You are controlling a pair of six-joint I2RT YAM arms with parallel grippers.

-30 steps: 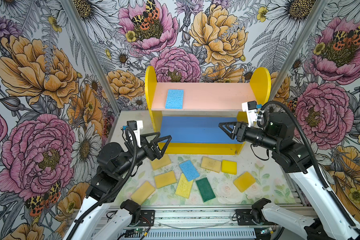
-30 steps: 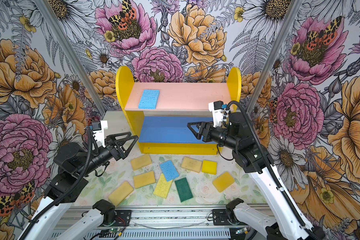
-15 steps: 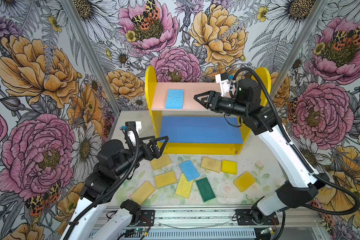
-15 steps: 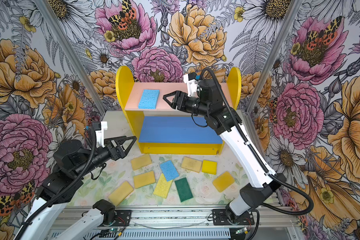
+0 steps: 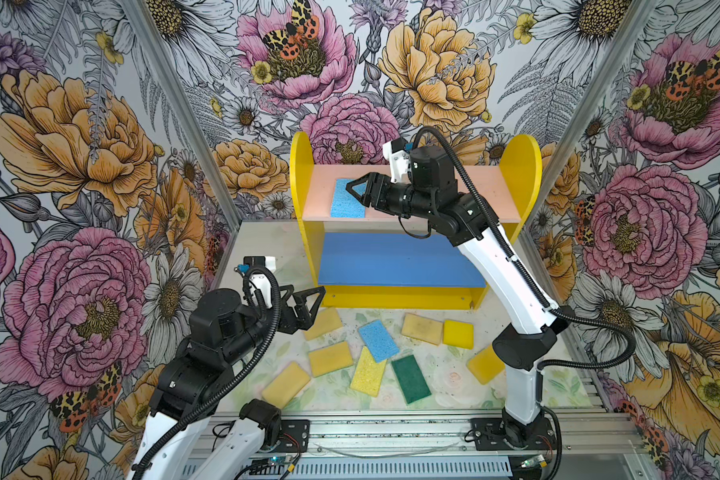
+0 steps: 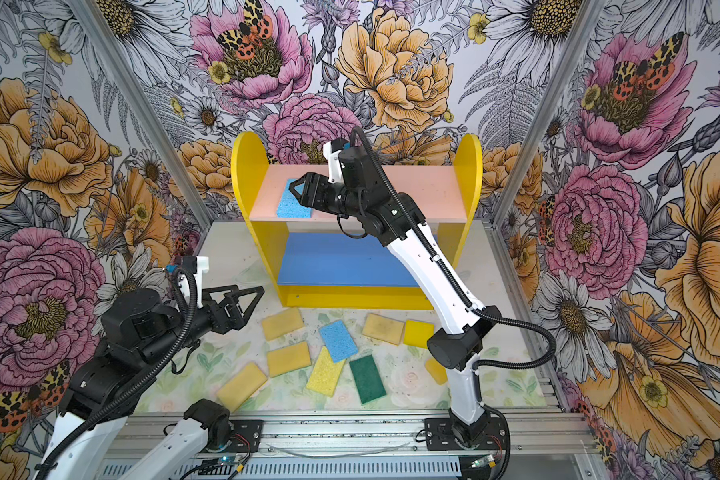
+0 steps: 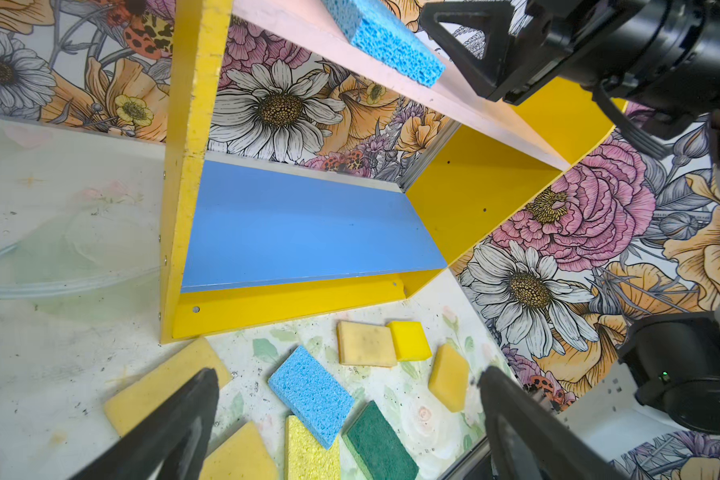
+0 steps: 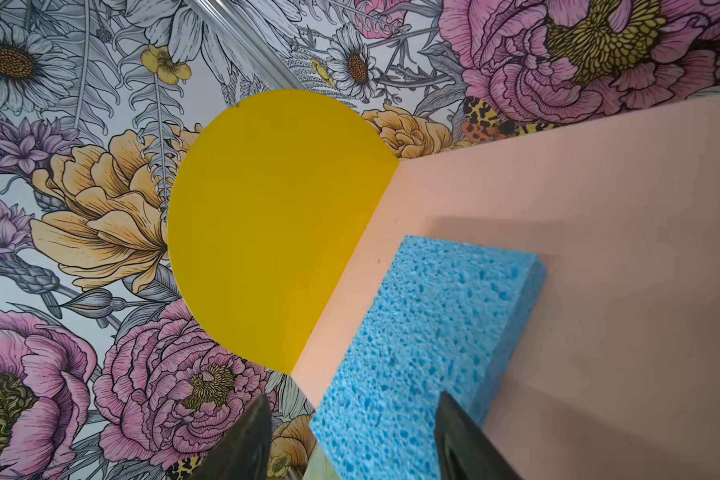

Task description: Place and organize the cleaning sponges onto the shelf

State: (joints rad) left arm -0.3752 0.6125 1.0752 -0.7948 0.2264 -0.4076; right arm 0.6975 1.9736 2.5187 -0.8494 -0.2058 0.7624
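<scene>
backdrop: floral walls are enclosing a pale tabletop.
shelf: yellow-sided, two-tier, wooden, standing at the back.
right fingers: hovering apart over a light blue rectangular sponge lying on the pink upper board.
left fingers: hanging wide apart, empty.
loose sponges: nine lying on the tabletop.

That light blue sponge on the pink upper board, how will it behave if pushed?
The light blue sponge looks porous throughout, so probably light and squashy, denting before sliding. It lies flat on the pink upper board, so unlikely to roll or tip; its rough face may drag.
</scene>
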